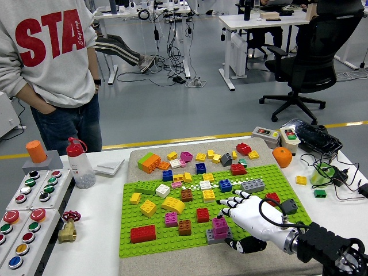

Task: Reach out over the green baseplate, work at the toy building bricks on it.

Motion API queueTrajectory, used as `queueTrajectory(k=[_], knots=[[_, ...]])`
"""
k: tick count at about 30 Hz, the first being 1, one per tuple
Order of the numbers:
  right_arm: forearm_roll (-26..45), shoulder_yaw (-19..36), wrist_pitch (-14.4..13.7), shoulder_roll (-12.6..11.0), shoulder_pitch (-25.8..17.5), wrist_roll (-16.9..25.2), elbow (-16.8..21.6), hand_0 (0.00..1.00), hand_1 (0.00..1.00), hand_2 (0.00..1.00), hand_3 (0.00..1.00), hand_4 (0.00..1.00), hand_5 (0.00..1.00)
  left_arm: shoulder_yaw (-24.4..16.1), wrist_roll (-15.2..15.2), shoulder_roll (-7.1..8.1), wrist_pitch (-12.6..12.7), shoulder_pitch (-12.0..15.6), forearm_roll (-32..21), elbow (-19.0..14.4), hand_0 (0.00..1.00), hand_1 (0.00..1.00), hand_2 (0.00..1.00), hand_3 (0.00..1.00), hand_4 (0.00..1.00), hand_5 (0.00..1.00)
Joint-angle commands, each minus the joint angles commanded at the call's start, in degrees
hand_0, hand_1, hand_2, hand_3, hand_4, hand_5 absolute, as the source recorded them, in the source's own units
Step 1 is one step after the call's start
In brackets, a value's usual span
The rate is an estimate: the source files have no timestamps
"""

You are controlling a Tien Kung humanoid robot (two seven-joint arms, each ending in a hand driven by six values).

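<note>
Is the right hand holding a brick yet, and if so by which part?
Nothing is held. The right hand is over the green baseplate, fingers spread, beside the magenta brick without gripping it.

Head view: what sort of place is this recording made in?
Probably a robotics lab in an open office: white desks with trailing cables, a black swivel office chair, and a panel of coloured test push-buttons on the white table.

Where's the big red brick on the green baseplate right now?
In the head view, the big red brick sits at the near left corner of the green baseplate, left of a brown brick.
</note>
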Motion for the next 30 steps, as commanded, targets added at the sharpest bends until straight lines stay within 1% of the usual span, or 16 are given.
queueTrajectory(k=[8, 17, 18, 23, 24, 27, 29, 30], knots=[[0.0, 0.0, 0.0, -0.3, -0.3, 0.1, 0.3, 0.931, 0.878, 0.913, 0.720, 0.652, 0.445, 0.0, 0.1, -0.02, -0.1, 0.0, 0.1, 0.0, 0.662, 0.614, 0.622, 0.444, 0.361, 0.998], [0.1, 0.2, -1.1, -0.5, -0.5, 0.7, 0.4, 0.930, 0.874, 0.897, 0.706, 0.648, 0.444, -0.1, 0.2, -0.01, -0.2, 0.0, 0.3, 0.0, 0.662, 0.615, 0.622, 0.445, 0.362, 0.998], [0.1, 0.4, -1.4, -0.5, -0.6, 0.8, 0.4, 0.912, 0.807, 0.826, 0.715, 0.640, 0.437, 0.0, 0.2, -0.01, -0.2, 0.0, 0.3, 0.0, 0.662, 0.616, 0.623, 0.446, 0.362, 0.998], [0.5, 0.9, -4.3, -0.7, -0.9, 1.3, 0.6, 0.912, 0.807, 0.826, 0.715, 0.640, 0.437, 0.0, 0.2, 0.01, -0.2, 0.0, 0.3, 0.0, 0.662, 0.616, 0.623, 0.446, 0.362, 0.998], [0.6, 0.9, -4.8, -0.7, -0.9, 1.5, 0.6, 0.865, 0.745, 0.726, 0.715, 0.625, 0.412, -0.1, 0.2, 0.02, -0.2, 0.0, 0.3, 0.0, 0.662, 0.616, 0.623, 0.446, 0.362, 0.998], [0.9, 0.7, -6.7, -0.6, -0.9, 2.3, 0.6, 0.865, 0.745, 0.726, 0.715, 0.625, 0.412, -0.1, 0.3, 0.04, -0.3, 0.0, 0.5, 0.0, 0.662, 0.616, 0.623, 0.446, 0.362, 0.998], [1.0, 0.6, -7.5, -0.6, -0.9, 2.7, 0.6, 0.865, 0.745, 0.726, 0.715, 0.625, 0.412, -0.2, 0.4, 0.05, -0.3, 0.0, 0.6, 0.0, 0.662, 0.616, 0.623, 0.446, 0.362, 0.998], [1.1, 0.5, -7.8, -0.6, -0.9, 2.8, 0.5, 0.830, 0.695, 0.660, 0.719, 0.609, 0.399, -0.2, 0.4, 0.05, -0.3, 0.0, 0.6, 0.0, 0.661, 0.616, 0.623, 0.447, 0.363, 0.998]])
